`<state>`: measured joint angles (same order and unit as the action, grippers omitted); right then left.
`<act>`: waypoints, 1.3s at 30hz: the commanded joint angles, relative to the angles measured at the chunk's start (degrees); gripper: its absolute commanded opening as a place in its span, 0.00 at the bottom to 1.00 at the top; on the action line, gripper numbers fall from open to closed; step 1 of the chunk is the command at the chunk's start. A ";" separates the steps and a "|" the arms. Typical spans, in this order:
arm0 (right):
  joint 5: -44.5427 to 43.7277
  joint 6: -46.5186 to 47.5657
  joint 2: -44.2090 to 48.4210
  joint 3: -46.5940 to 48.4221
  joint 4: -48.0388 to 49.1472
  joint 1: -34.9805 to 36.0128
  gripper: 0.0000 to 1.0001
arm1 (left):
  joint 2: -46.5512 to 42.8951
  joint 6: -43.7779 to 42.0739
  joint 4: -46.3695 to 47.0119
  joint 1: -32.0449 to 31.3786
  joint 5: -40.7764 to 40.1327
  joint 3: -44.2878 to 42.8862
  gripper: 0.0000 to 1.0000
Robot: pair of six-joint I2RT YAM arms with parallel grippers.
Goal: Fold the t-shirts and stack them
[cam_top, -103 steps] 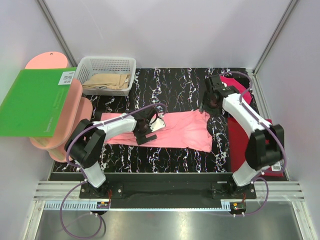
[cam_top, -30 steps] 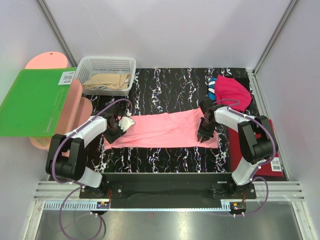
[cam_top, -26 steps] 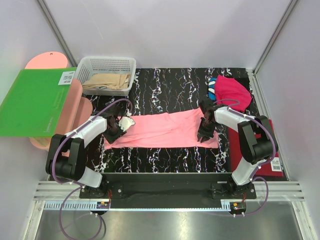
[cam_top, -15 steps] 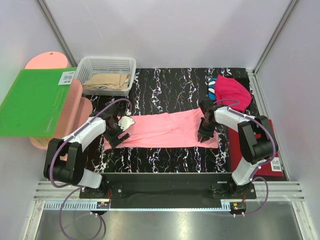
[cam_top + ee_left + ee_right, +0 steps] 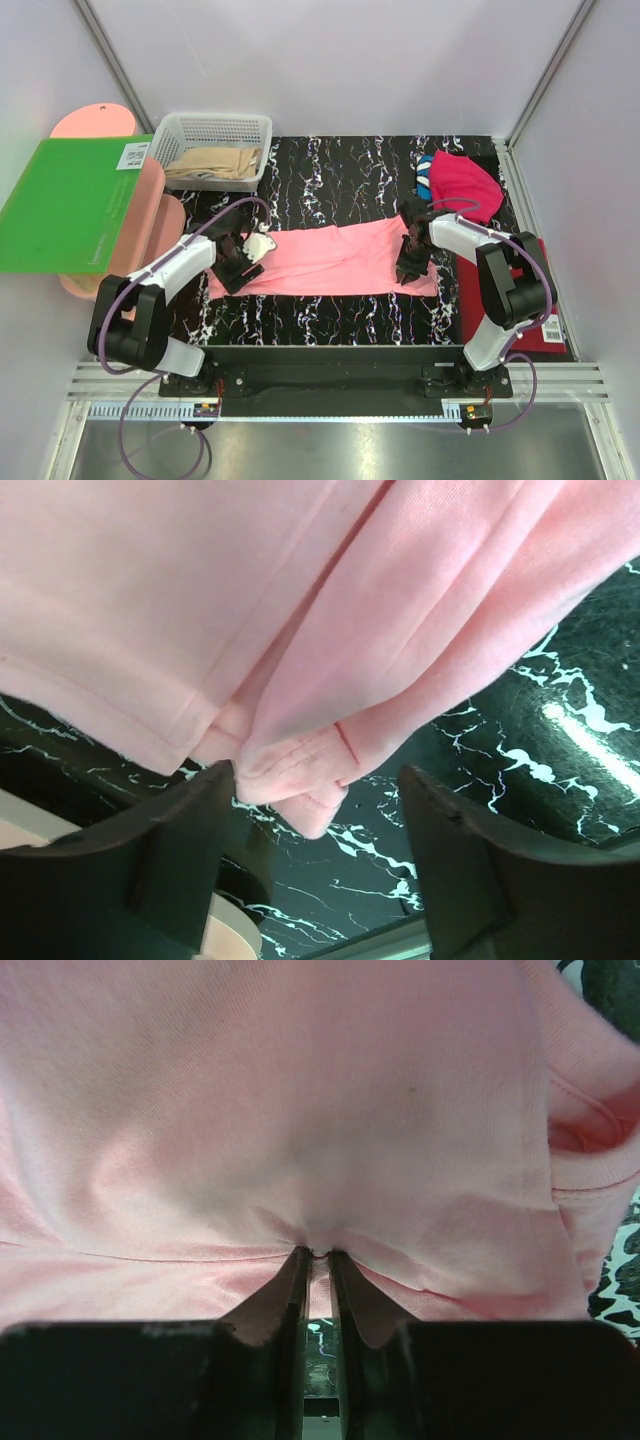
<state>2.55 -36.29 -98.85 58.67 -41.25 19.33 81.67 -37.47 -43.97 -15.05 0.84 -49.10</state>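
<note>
The salmon-pink t-shirt (image 5: 325, 260) lies as a long folded strip across the middle of the black marbled table (image 5: 330, 320). My left gripper (image 5: 238, 268) is open at the strip's left end; in the left wrist view its fingers (image 5: 180, 855) straddle a folded corner of the salmon-pink t-shirt (image 5: 300, 780) without gripping it. My right gripper (image 5: 407, 268) is shut on the shirt's right end; the right wrist view shows the salmon-pink cloth (image 5: 300, 1110) pinched at the gripper (image 5: 317, 1255). The magenta t-shirt (image 5: 463, 185) lies bunched at the back right, with the blue one (image 5: 423, 175) peeking out beside it.
A white basket (image 5: 213, 148) with beige cloth stands at the back left. A green board (image 5: 65, 205) lies over pink boards (image 5: 150, 225) at the left edge. A dark-red board (image 5: 478, 290) lies under my right arm at the right edge.
My left gripper has begun to close at the shirt's left end and shifted slightly toward the near side. My right gripper has come down and closed, holding the right end.
</note>
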 commanded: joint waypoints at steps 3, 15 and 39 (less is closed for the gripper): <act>-2.81 0.61 2.17 -1.19 0.30 -0.61 0.19 | 2.00 0.47 2.21 -0.07 0.39 0.67 0.59; -3.16 0.70 2.43 -1.63 0.03 -0.52 0.19 | 6.92 -0.58 5.73 0.37 -2.60 1.47 0.54; -3.25 0.87 2.78 -3.13 0.30 -0.52 0.18 | 6.13 -1.81 3.36 1.60 -3.57 -0.73 0.50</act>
<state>2.39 -36.27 -97.12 56.58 -40.05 19.31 87.90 -39.05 -40.21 -13.89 -1.61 -47.97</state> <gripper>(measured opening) 0.188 0.446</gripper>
